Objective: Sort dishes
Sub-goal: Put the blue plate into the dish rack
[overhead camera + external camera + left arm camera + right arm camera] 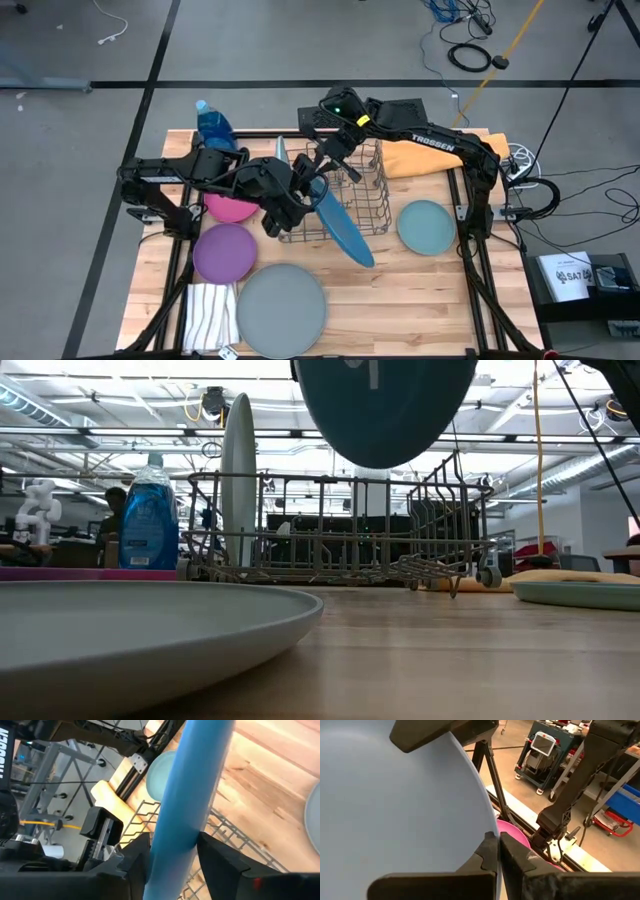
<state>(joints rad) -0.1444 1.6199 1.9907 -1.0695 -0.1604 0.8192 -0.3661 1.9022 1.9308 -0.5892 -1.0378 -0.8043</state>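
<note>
While the right hand pinches and the left closes on the blue plate (pixel 345 232) edge-on above the rack (pixel 350 195), left hand (pixel 290 205) vs right hand (pixel 325 160), we flag tug/slip risk: plate could drop onto bench (pixel 420 300).

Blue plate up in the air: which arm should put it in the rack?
Left. The left fingers are closing on the blue plate, which hangs tilted over the rack. The right arm holds the plate's rim above the rack.
</note>
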